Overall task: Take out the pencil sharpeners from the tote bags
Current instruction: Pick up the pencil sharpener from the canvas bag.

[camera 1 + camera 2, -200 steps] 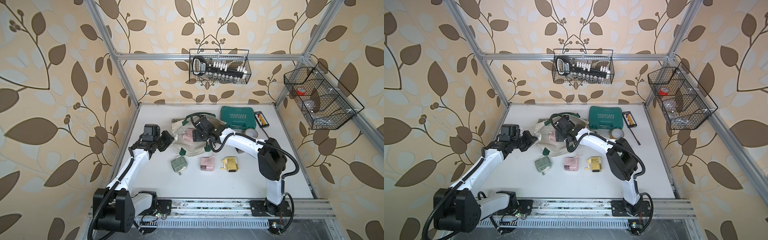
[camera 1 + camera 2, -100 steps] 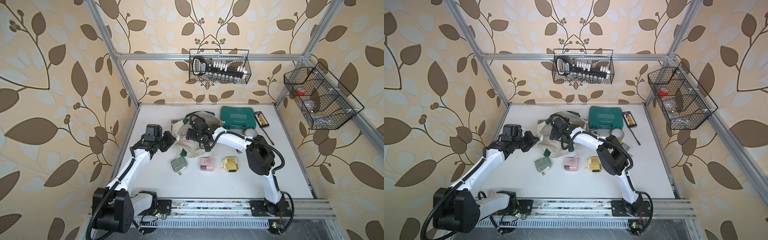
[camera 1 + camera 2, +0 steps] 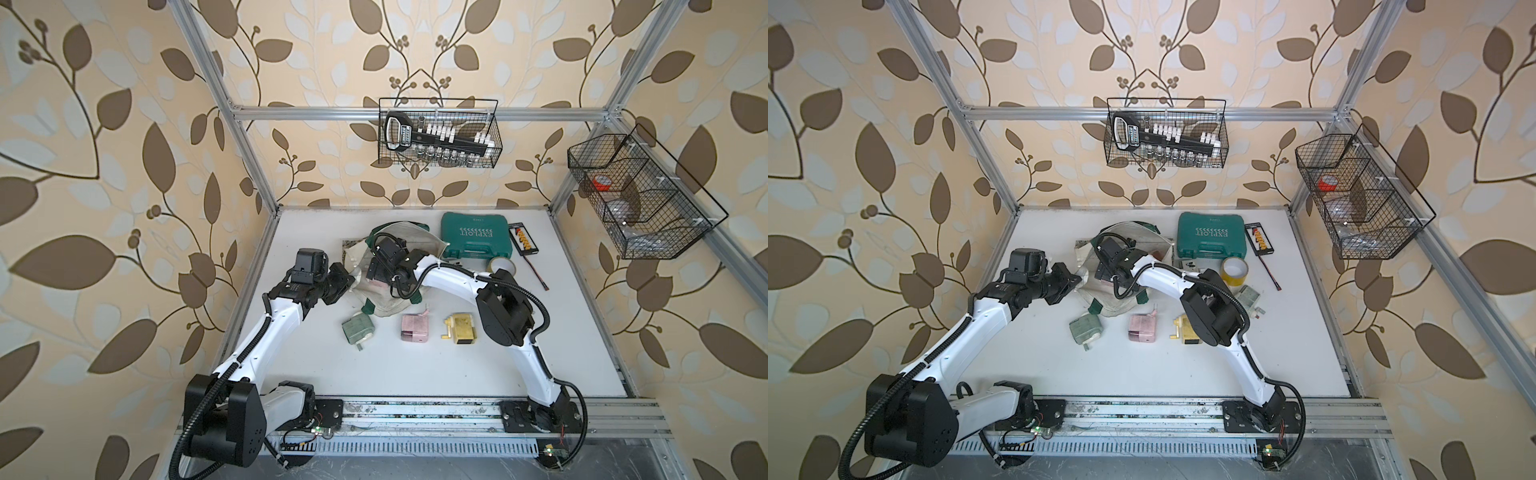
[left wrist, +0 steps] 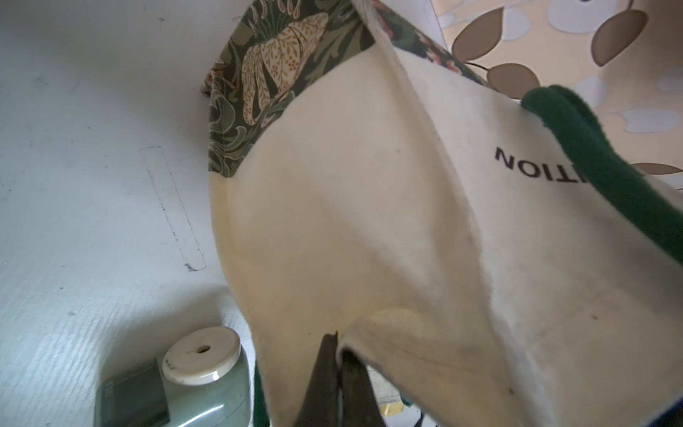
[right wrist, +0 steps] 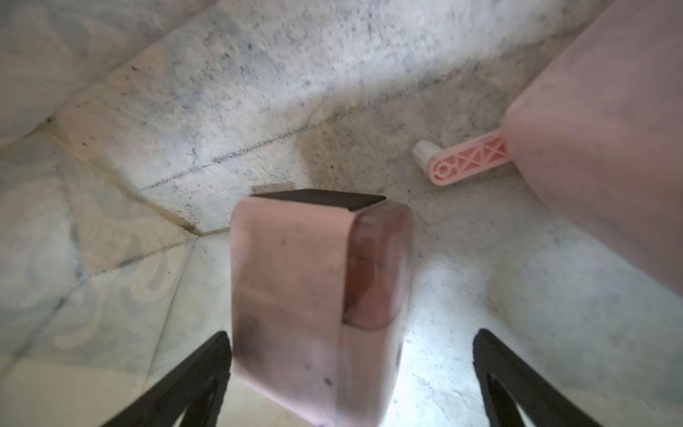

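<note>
The left gripper (image 4: 337, 355) is clamped shut on a fold of the cream tote (image 4: 369, 222) near its rim and lifts the cloth, apparently so the mouth gapes for the other arm. Inside the bag the right gripper (image 5: 351, 332) is spread wide, 1 finger on either side of a pink sharpener (image 5: 295, 295), not closed on it; a neighbouring sharpener (image 5: 610, 166) lies close by. Already out on the table (image 3: 395, 374) sit 4: two green sharpeners (image 3: 357, 328), a pale pink sharpener (image 3: 414, 328) and a yellow sharpener (image 3: 461, 328)
</note>
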`<action>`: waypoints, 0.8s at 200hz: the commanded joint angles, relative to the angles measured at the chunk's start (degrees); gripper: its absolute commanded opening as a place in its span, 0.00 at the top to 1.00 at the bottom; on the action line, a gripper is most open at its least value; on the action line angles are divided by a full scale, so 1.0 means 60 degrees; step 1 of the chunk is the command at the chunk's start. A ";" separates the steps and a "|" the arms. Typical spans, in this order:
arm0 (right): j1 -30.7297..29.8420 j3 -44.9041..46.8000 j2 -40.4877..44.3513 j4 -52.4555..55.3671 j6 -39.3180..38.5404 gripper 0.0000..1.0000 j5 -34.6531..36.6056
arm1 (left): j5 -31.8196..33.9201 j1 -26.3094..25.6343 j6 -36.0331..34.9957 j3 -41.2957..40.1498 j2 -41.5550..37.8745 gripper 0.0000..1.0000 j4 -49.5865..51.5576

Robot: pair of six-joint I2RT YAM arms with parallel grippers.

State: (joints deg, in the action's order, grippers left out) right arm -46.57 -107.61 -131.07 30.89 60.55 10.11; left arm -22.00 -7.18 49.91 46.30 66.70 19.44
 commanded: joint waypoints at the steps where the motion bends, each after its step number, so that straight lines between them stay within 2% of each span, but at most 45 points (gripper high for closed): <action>1: -0.0076 -0.0573 -0.0359 0.0401 0.0235 0.00 0.0253 | -0.0128 -0.0122 0.0104 0.0201 -0.0174 1.00 0.0074; 37: -0.0074 -0.1157 -0.0697 0.0443 0.0249 0.01 0.0317 | -0.0127 -0.0151 0.0119 0.0176 -0.0218 1.00 0.0079; 77: -0.0059 -0.2181 -0.1717 0.1234 -0.0078 0.12 0.0600 | -0.0124 -0.0166 0.0112 0.0237 -0.0192 1.00 0.0099; 108: -0.0074 -0.1999 -0.1701 0.1207 -0.0066 0.19 0.0736 | -0.0124 -0.0167 0.0105 0.0253 -0.0163 1.00 0.0100; 123: -0.0072 -0.1957 -0.1614 0.1121 -0.0184 0.26 0.0815 | -0.0116 -0.0166 0.0105 0.0250 -0.0137 1.00 0.0092; 160: -0.0076 -0.1776 -0.1285 0.1007 -0.0383 0.29 0.1032 | -0.0113 -0.0166 0.0090 0.0250 -0.0104 1.00 0.0117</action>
State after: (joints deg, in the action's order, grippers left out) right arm -46.65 -119.52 -140.33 34.94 59.29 13.93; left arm -21.82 -7.22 50.00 46.30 66.72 18.90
